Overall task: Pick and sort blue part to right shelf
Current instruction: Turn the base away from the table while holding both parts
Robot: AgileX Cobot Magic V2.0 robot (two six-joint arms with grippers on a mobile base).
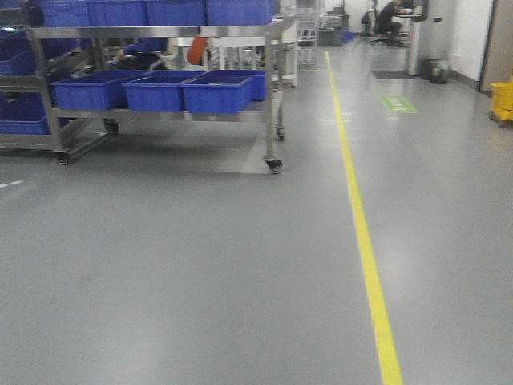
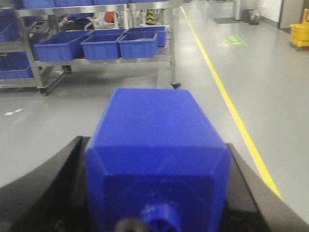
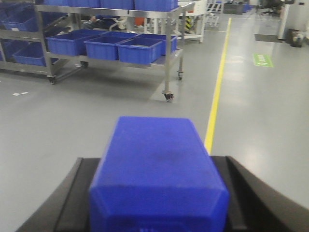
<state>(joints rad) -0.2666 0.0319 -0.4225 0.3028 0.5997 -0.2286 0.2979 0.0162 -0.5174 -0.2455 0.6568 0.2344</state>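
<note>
My left gripper (image 2: 157, 186) is shut on a blue boxy part (image 2: 152, 125) with a round nub at its near end, and black fingers (image 2: 58, 179) flank it. My right gripper (image 3: 157, 195) is shut on a similar blue boxy part (image 3: 154, 154). The steel-framed shelf (image 1: 160, 32) stands on casters ahead to the left, some way off across the floor. Large blue tubs (image 1: 216, 94) sit on its lower level, and more sit on top. The shelf also shows in the left wrist view (image 2: 101, 61) and in the right wrist view (image 3: 111, 8). Neither gripper appears in the front view.
A yellow floor line (image 1: 361, 233) runs forward right of the shelf. A caster (image 1: 274, 165) marks the shelf's near right corner. A green floor mark (image 1: 398, 103), a bin (image 1: 439, 70) and a yellow cart (image 1: 502, 100) lie at the far right. Grey floor lies ahead.
</note>
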